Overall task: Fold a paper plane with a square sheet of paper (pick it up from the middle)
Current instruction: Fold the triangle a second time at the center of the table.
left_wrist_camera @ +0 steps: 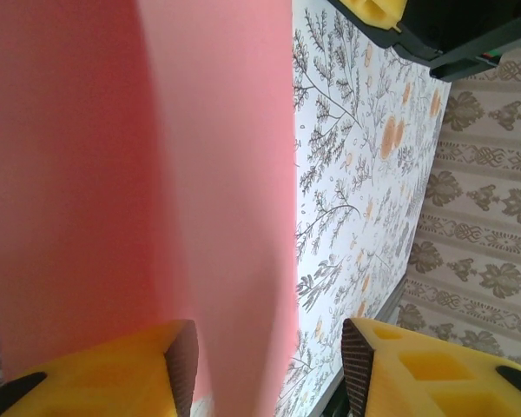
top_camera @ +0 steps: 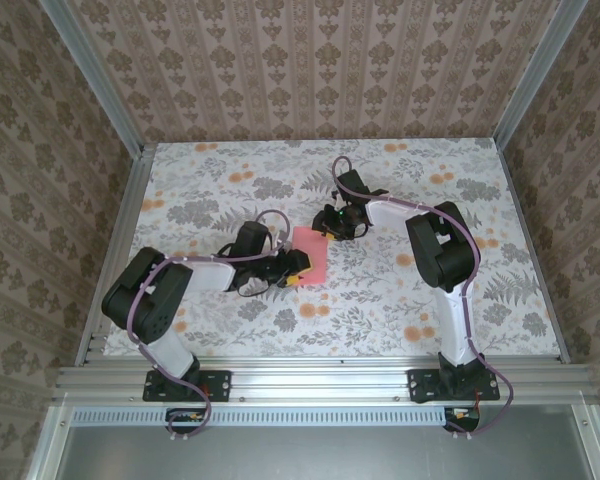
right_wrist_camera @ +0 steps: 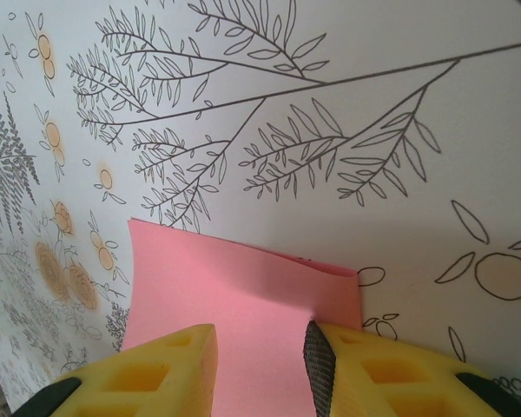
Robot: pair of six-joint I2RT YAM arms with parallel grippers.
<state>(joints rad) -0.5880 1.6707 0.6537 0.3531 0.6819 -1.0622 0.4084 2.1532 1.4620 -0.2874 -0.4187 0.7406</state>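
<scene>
The pink-red sheet of paper [top_camera: 311,255] lies on the flowered tabletop, folded over into a narrow rectangle. A doubled layer shows along its far edge in the right wrist view [right_wrist_camera: 234,287]. My left gripper [top_camera: 293,268] is at the sheet's near left corner. Its jaws stand apart over the paper [left_wrist_camera: 139,174], the left finger [left_wrist_camera: 148,369] above the sheet and the right finger [left_wrist_camera: 365,369] above the table. My right gripper [top_camera: 330,225] is at the far right corner, jaws apart [right_wrist_camera: 260,369], with its right fingertip [right_wrist_camera: 317,369] touching the paper.
The white tabletop [top_camera: 400,290] with grey leaves and orange flower prints spreads all round the sheet. Aluminium rails [top_camera: 120,240] and patterned walls close it in on three sides. My right gripper's yellow finger [left_wrist_camera: 378,10] shows at the top of the left wrist view.
</scene>
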